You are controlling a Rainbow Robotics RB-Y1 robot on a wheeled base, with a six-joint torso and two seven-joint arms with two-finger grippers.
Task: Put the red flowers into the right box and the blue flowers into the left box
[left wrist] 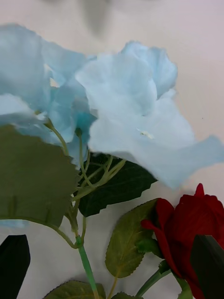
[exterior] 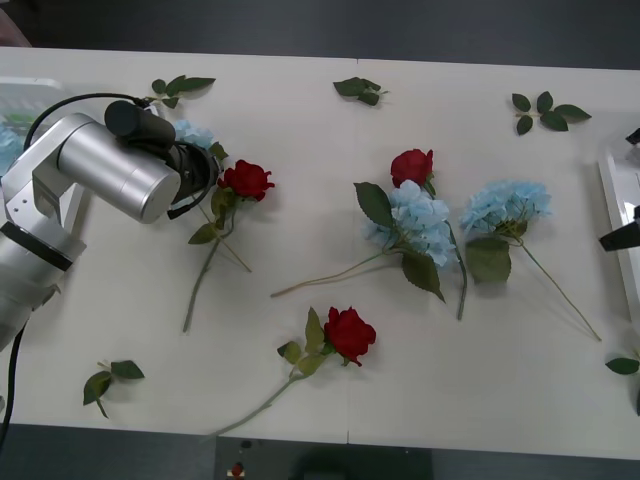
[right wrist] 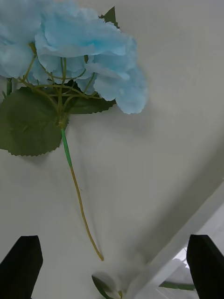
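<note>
My left gripper [left wrist: 111,261] hangs open just above a blue flower [left wrist: 121,103] at the table's left, with the flower's green stem [left wrist: 86,264] between the black fingers [left wrist: 14,264]. A red rose [left wrist: 186,229] lies right beside it. In the front view this blue flower [exterior: 195,133] is partly hidden by the left arm, next to that rose [exterior: 247,180]. Two more blue flowers [exterior: 420,220] [exterior: 505,205] and two more roses [exterior: 412,165] [exterior: 350,333] lie mid-table. My right gripper [right wrist: 112,254] is open at the right, above the rim of the right box [right wrist: 186,243], facing a blue flower [right wrist: 84,42].
The right box [exterior: 618,200] shows at the table's right edge and the translucent left box [exterior: 22,95] at the far left corner. Loose green leaf sprigs [exterior: 180,88] [exterior: 360,90] [exterior: 545,110] [exterior: 110,380] are scattered about. The table's front edge runs along the bottom.
</note>
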